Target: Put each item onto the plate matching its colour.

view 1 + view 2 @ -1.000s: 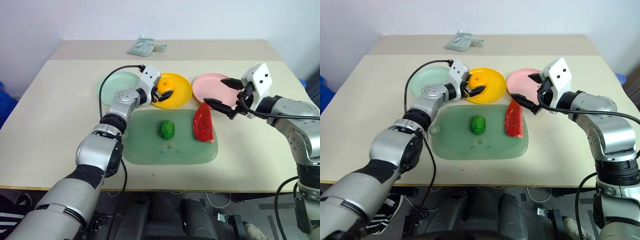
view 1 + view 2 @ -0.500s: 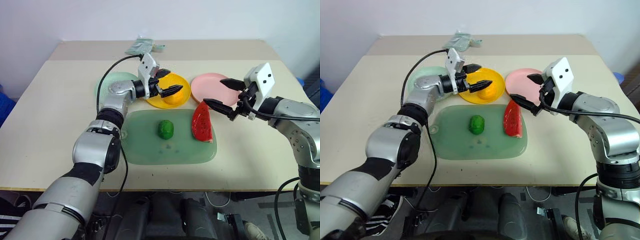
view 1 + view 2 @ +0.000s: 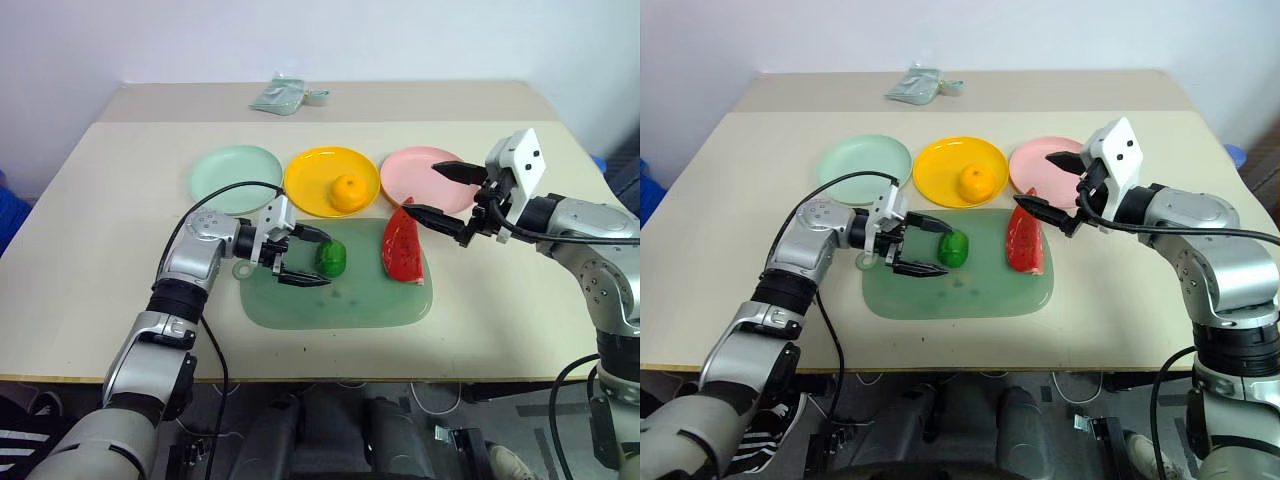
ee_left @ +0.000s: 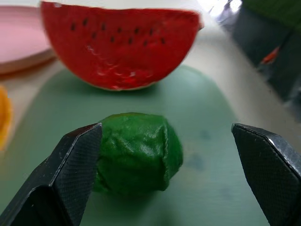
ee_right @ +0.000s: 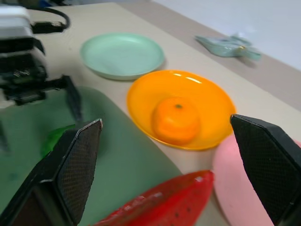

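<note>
With the citrus [image 3: 347, 191] plated, the left tool [image 3: 303, 256], fingers apart, brackets the green vegetable [image 3: 332, 257], needing only to close.

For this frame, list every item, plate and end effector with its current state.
Citrus: on the yellow plate.
Green vegetable: on the mat, unplaced.
Watermelon wedge: on the mat, unplaced.
Mint plate: empty.
Pink plate: empty.
Left end effector: open, beside the vegetable.
Right end effector: open, above the wedge.
</note>
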